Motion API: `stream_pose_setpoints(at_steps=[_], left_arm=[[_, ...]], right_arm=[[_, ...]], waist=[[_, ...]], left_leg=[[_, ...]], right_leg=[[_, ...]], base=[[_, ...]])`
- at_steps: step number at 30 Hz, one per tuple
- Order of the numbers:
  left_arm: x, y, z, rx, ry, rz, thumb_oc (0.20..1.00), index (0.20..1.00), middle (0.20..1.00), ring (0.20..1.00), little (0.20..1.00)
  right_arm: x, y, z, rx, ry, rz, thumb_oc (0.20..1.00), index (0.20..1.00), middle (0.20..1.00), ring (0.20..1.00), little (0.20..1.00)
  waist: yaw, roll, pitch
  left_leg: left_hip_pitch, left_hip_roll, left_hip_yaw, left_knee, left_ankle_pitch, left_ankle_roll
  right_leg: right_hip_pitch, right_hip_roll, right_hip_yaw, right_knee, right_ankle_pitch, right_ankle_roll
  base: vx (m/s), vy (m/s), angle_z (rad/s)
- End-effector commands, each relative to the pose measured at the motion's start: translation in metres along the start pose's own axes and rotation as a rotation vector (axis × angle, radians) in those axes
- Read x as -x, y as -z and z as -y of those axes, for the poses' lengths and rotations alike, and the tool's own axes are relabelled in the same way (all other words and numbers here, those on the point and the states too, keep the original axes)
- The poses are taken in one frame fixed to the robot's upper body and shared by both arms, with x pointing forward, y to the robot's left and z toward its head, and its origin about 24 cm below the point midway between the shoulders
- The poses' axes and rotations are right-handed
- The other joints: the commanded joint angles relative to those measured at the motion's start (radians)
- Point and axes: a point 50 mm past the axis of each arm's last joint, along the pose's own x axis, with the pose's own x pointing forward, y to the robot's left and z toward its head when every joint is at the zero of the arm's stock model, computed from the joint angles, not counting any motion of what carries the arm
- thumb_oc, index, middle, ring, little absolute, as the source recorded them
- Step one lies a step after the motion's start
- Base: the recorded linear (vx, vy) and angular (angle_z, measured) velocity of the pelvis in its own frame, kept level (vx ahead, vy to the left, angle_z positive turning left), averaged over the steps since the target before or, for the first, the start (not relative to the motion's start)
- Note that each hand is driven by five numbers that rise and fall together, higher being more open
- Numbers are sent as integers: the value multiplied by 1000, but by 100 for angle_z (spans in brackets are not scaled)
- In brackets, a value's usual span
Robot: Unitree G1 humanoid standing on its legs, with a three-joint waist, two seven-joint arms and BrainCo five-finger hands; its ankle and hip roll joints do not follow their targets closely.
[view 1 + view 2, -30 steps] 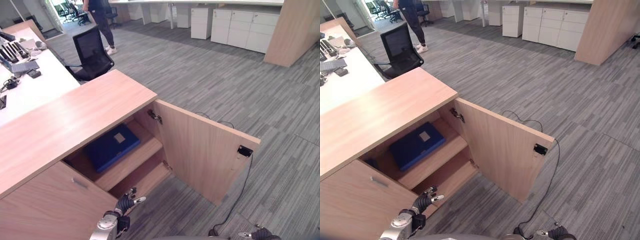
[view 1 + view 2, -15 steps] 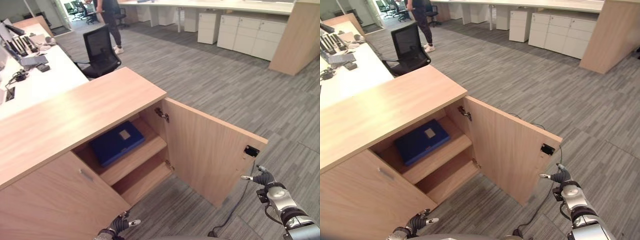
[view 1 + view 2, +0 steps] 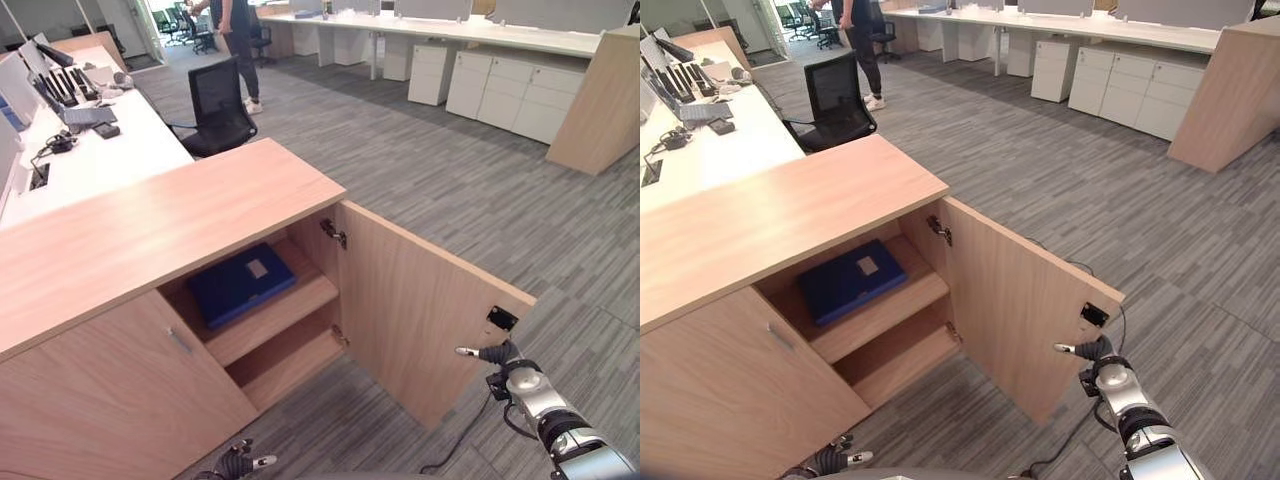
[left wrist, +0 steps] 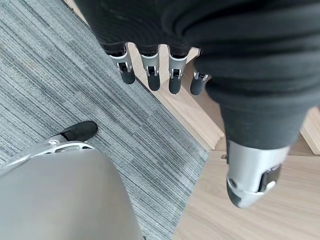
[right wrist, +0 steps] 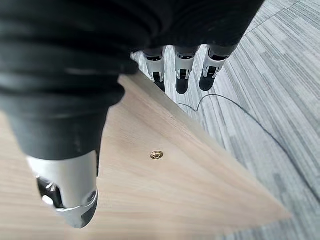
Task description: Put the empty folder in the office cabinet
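A dark blue folder (image 3: 240, 283) lies flat on the upper shelf inside the wooden cabinet (image 3: 160, 225). The cabinet's right door (image 3: 420, 325) stands swung wide. My right hand (image 3: 498, 353) is at that door's free edge, just below its black latch, with its thumb over the door's inner face (image 5: 165, 170) and its other fingers straight past the edge; contact is unclear. My left hand (image 3: 240, 462) hangs low by the cabinet's base, and its fingers (image 4: 150, 70) are straight over the carpet, holding nothing.
The cabinet's left door (image 3: 120, 390) is closed. A lower shelf (image 3: 295, 355) sits under the folder. A white desk (image 3: 90, 150) with keyboards runs behind the cabinet, with a black office chair (image 3: 222, 105) beside it. A person (image 3: 238, 40) stands far back. White drawer units (image 3: 510, 90) line the far wall.
My right hand has risen from the lower edge of the view to the open door's free edge. My left hand has dropped lower, away from the shelves. The camera has shifted too.
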Motion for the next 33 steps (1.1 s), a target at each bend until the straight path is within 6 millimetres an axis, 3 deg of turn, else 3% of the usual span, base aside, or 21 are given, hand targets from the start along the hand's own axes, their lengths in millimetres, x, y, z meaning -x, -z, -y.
stream_pose_setpoints(at_steps=[1, 5, 13, 17, 21, 23, 24, 25, 27, 29, 31, 33], left_arm=[[-4, -20, -21, -72, -60, 47, 1000, 1000, 1000, 1000, 1000], [-4, -27, -24, -57, -80, 74, 1000, 1000, 1000, 1000, 1000], [-4, -28, -31, 6, -127, 79, 1000, 1000, 1000, 1000, 1000], [-2, -20, -37, 1, -143, 51, 1000, 1000, 1000, 1000, 1000], [-3, -27, -40, -6, -154, 60, 1000, 1000, 1000, 1000, 1000], [-5, -32, -40, -15, -157, 64, 1000, 1000, 1000, 1000, 1000], [-6, -34, -37, -25, -148, 62, 1000, 1000, 1000, 1000, 1000], [-6, -34, -38, -24, -150, 62, 1000, 1000, 1000, 1000, 1000], [-4, -27, -37, -41, -146, 45, 1000, 1000, 1000, 1000, 1000], [-3, -22, -35, -65, -133, 27, 1000, 1000, 1000, 1000, 1000], [-3, -23, -37, -77, -132, 26, 1000, 1000, 1000, 1000, 1000], [-3, -27, -40, -106, -131, 32, 1000, 1000, 1000, 1000, 1000]], right_arm=[[2, -86, -44, 0, -143, 337, 1000, 1000, 1000, 1000, 1000], [16, -93, -60, -3, -214, 432, 1000, 1000, 1000, 1000, 1000], [48, -84, -99, 54, -408, 522, 1000, 1000, 1000, 1000, 1000], [68, -108, -118, 117, -541, 665, 1000, 1000, 1000, 1000, 1000], [76, -131, -127, 104, -593, 741, 1000, 1000, 1000, 1000, 1000], [77, -143, -130, 117, -601, 774, 1000, 1000, 1000, 1000, 1000], [78, -153, -134, 137, -608, 793, 1000, 1000, 1000, 1000, 1000], [78, -154, -135, 138, -609, 794, 1000, 1000, 1000, 1000, 1000], [81, -165, -136, 173, -615, 832, 1000, 1000, 1000, 1000, 1000], [81, -176, -136, 165, -593, 850, 1000, 1000, 1000, 1000, 1000], [79, -179, -134, 142, -576, 849, 1000, 1000, 1000, 1000, 1000], [68, -180, -126, 55, -506, 798, 1000, 1000, 1000, 1000, 1000]], waist=[[27, -55, 9], [24, -57, 15], [33, -62, 21], [66, -61, 32], [88, -66, 54], [96, -79, 78], [82, -98, 81], [84, -99, 81], [89, -97, 73], [109, -89, 51], [118, -96, 50], [132, -98, 46]], left_leg=[[-49, -39, -34, 25, -21, 18], [-58, -38, -44, 25, -18, 16], [-80, -35, -96, 30, -6, 10], [-111, -28, -136, 36, 12, -1], [-179, -33, -165, 69, 28, -19], [-236, -12, -115, 173, 22, -32], [-246, 30, 46, 246, 7, -16], [-248, 32, 49, 252, 2, -16], [-239, 46, 132, 267, -9, -9], [-214, 6, 109, 207, -26, 18], [-219, -6, 97, 208, -28, 25], [-205, -44, 73, 180, -49, 68]], right_leg=[[33, -23, 8, 45, -135, 12], [30, -25, 10, 46, -138, 13], [37, -24, -9, 62, -160, 3], [43, -19, -31, 45, -162, -1], [39, -29, -76, 32, -159, -1], [54, -56, -134, 26, -154, -1], [54, -79, -180, 35, -151, -4], [52, -79, -177, 36, -151, -3], [58, -79, -194, 56, -164, -5], [50, -97, -217, 120, -170, 3], [45, -113, -230, 149, -169, 7], [0, -174, -252, 286, -154, 32]], base=[[0, 0, 0], [0, 0, 0], [-20, -27, 18], [-28, -41, 30], [-86, -12, 43], [-139, 39, 96], [-139, 59, 134], [-91, 57, 151], [44, 91, 97], [87, 221, 55], [55, 180, 61], [64, 233, 67]])
